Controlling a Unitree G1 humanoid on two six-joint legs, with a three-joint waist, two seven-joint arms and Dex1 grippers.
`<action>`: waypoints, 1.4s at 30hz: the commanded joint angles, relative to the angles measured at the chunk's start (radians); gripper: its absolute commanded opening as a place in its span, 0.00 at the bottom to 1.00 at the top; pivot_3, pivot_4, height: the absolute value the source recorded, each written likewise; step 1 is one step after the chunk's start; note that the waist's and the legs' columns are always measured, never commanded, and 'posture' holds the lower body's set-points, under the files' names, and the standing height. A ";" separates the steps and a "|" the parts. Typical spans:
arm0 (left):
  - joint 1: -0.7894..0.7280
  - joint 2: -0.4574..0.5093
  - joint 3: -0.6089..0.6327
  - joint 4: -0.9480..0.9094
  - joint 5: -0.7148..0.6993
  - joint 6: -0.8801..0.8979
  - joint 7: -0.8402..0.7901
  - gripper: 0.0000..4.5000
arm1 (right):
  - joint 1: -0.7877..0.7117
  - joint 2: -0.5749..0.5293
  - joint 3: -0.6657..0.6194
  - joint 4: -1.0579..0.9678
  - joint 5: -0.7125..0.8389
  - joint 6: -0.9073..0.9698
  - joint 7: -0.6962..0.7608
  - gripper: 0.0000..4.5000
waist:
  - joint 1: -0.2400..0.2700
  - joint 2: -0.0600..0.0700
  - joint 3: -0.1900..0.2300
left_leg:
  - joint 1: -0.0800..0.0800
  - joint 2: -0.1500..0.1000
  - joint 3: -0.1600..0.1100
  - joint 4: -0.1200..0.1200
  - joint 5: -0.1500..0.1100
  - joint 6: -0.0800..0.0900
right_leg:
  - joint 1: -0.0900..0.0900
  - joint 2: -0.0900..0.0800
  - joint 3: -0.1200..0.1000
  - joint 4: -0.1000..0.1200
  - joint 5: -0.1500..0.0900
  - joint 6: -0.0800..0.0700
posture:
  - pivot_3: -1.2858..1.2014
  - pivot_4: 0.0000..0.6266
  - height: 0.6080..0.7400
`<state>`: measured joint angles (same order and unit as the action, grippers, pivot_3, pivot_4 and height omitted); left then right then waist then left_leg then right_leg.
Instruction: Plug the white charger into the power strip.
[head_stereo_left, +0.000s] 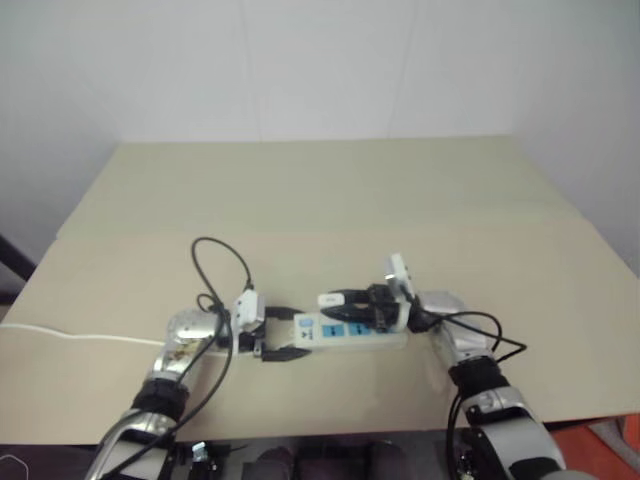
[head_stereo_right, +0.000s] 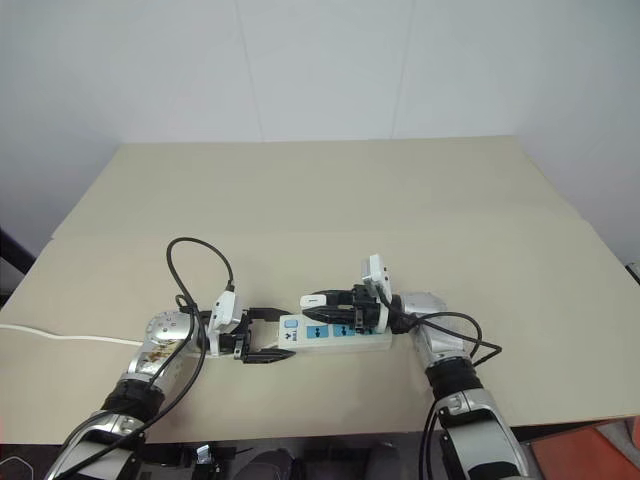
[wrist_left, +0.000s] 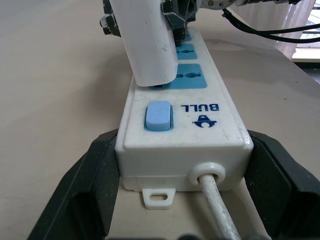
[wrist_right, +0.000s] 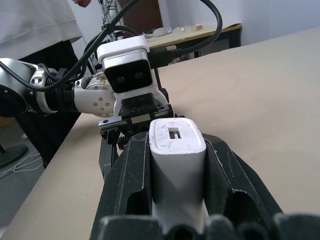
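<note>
One power strip (head_stereo_right: 335, 333) lies flat on the tan counter (head_stereo_right: 330, 200), near the edge closest to the robot, its long side running from 9 o'clock to 3 o'clock. It carries three blue socket faces in a row and one blue switch (wrist_left: 158, 115) at the 9 o'clock end, where its single thick white cord (wrist_left: 216, 207) leaves the housing.

One white charger (wrist_right: 177, 170) is clamped between the two black fingers of the right claw (head_stereo_right: 325, 300), which reaches in level from 3 o'clock. In the left wrist view the charger (wrist_left: 149, 42) hangs over the socket face nearest the switch, its lower end just at the strip's top; whether the prongs have entered the slots cannot be told.

The left claw (head_stereo_right: 272, 335) comes in from 9 o'clock with its two fingers spread wide, one on each long side of the strip's switch end. The left wrist view shows both fingers (wrist_left: 87, 185) close against the housing's sides, though a firm grip cannot be confirmed.

One thin white cable (head_stereo_right: 60, 336) trails off across the counter toward 9 o'clock. Black wires loop above each forearm. Nothing lies between the charger and the sockets. In the right wrist view a person in a white top (wrist_right: 35, 22) stands beyond the counter's edge.
</note>
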<state>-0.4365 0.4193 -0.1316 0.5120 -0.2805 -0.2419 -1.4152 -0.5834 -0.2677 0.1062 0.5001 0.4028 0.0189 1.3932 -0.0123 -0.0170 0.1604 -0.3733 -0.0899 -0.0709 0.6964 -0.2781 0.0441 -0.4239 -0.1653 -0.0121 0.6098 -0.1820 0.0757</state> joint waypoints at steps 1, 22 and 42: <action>0.003 0.012 -0.001 -0.005 0.002 0.010 -0.011 0.72 | 0.008 0.026 -0.027 0.067 -0.005 -0.087 0.007 0.24 | -0.002 -0.001 0.000 | 0.001 0.000 0.000 0.000 0.000 0.000 | 0.001 0.000 0.000 0.000 0.000 0.000 | 0.52 0.24 1.00; 0.020 0.022 -0.004 -0.040 0.001 0.037 -0.010 0.72 | -0.029 0.021 0.063 0.322 -0.185 -0.287 -0.009 0.24 | -0.013 -0.008 -0.011 | 0.019 0.004 0.000 -0.004 -0.002 -0.002 | 0.009 0.005 0.003 0.001 -0.001 -0.002 | 0.52 0.24 1.00; 0.020 0.020 -0.008 -0.028 0.012 0.031 -0.008 0.72 | -0.042 -0.035 0.127 0.262 -0.238 -0.086 -0.109 0.24 | -0.013 -0.002 -0.022 | 0.021 0.005 -0.001 -0.004 -0.002 -0.002 | 0.011 0.008 0.004 0.001 -0.001 -0.002 | 0.52 0.24 1.00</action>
<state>-0.4211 0.4439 -0.1236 0.5208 -0.2615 -0.1975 -1.3875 -0.6811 -0.2478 0.1948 0.6778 0.2959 -0.0957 1.3820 -0.0254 -0.0193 0.1385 -0.3518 -0.0846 -0.0723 0.6924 -0.2800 0.0421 -0.4128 -0.1570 -0.0079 0.6105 -0.1830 0.0737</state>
